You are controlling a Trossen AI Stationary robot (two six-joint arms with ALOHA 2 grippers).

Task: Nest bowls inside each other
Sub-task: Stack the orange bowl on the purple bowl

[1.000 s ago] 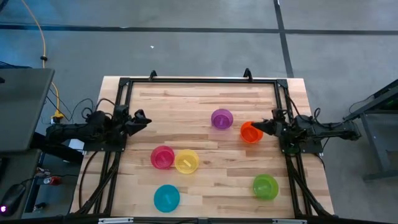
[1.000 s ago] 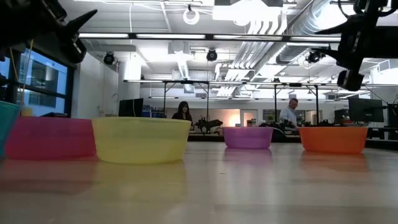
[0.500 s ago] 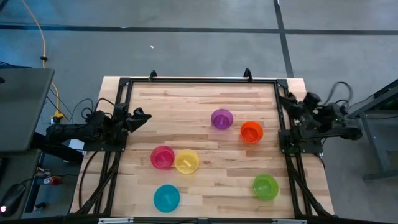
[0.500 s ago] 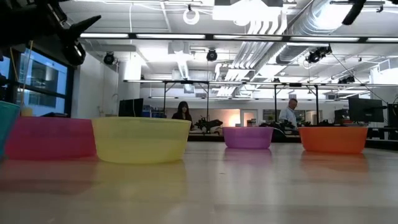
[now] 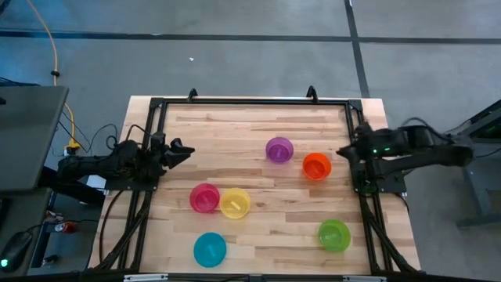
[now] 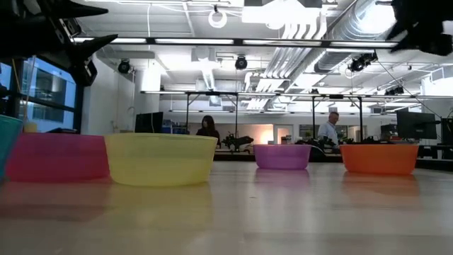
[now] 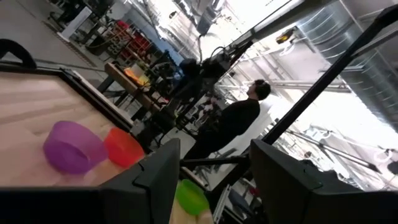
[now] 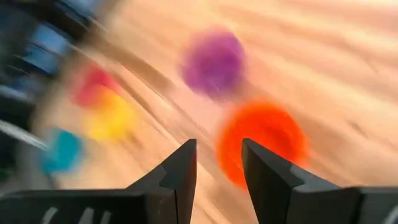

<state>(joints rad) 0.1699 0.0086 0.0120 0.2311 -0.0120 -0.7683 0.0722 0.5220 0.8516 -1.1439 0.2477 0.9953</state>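
Observation:
Six small bowls stand upright on their bases on the wooden table: purple (image 5: 279, 149), orange (image 5: 316, 166), pink (image 5: 204, 197), yellow (image 5: 235, 203), blue (image 5: 210, 249) and green (image 5: 334, 235). Pink and yellow stand rim to rim. My right gripper (image 5: 344, 151) hovers open above the table's right edge, just right of the orange bowl (image 8: 264, 140), with the purple bowl (image 8: 214, 62) beyond it. My left gripper (image 5: 182, 150) is open in the air at the left edge, level with the purple bowl (image 7: 73, 146), far from every bowl.
A black frame (image 5: 250, 102) runs around the table top. Bare wood lies between the two bowl groups and along the far edge. A person (image 7: 233, 121) stands in the room beyond the table's right side.
My right gripper drew back from the orange bowl, up and toward the table's right and far edge. It has since swung back toward that bowl and is still moving. The bowls have stayed where they were.

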